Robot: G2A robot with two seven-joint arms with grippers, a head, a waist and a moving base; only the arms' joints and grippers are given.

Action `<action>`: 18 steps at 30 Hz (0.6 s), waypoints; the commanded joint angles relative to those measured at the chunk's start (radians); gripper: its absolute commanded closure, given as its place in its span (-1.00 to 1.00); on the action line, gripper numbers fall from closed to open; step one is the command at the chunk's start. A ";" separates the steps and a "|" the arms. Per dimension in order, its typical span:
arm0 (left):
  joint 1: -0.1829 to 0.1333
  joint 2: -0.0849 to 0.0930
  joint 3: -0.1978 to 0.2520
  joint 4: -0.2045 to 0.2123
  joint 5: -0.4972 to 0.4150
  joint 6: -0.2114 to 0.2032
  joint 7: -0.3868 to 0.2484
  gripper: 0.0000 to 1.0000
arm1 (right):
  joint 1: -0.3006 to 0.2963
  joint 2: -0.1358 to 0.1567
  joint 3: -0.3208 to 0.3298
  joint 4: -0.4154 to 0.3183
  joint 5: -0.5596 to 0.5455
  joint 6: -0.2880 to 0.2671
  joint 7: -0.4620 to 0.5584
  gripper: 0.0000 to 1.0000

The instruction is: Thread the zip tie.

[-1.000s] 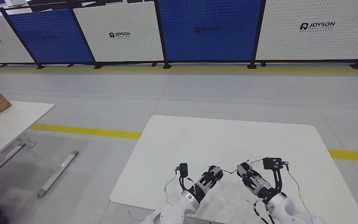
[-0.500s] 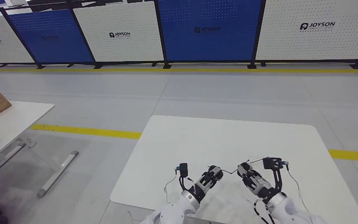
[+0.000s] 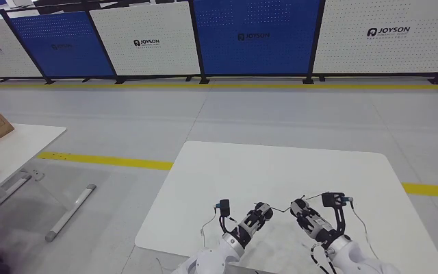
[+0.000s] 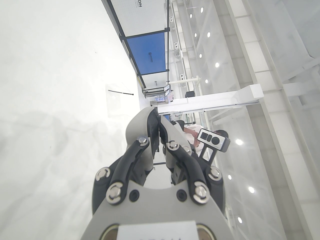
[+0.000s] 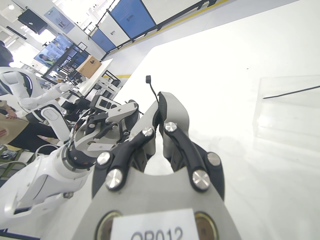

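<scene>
Both pincers are clamped on one zip tie (image 5: pixel 151 86) above the near edge of the bench (image 3: pixel 287 164): the right pincer (image 5: pixel 160 101) grips just below its head, the left pincer (image 4: pixel 157 123) holds the strap's other end.

No shift can be made out over the last second. The left gripper (image 3: pixel 265 210) and right gripper (image 3: pixel 295 205) sit where they were at the near worktop (image 3: pixel 274 164) edge, with the zip tie (image 3: pixel 279 209) between them as before.

White table (image 3: pixel 287 171) carries a clear tray (image 5: pixel 282 126) with a black zip tie (image 5: pixel 292 93)
</scene>
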 commanded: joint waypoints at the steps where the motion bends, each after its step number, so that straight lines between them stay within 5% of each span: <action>1: 0.000 0.000 0.000 0.000 0.000 0.000 0.000 1.00 | -0.001 0.000 0.002 -0.002 0.000 0.001 -0.003 1.00; 18: 0.000 0.000 0.000 0.000 0.000 0.000 0.000 1.00 | -0.010 0.002 0.010 -0.014 -0.002 0.002 -0.003 1.00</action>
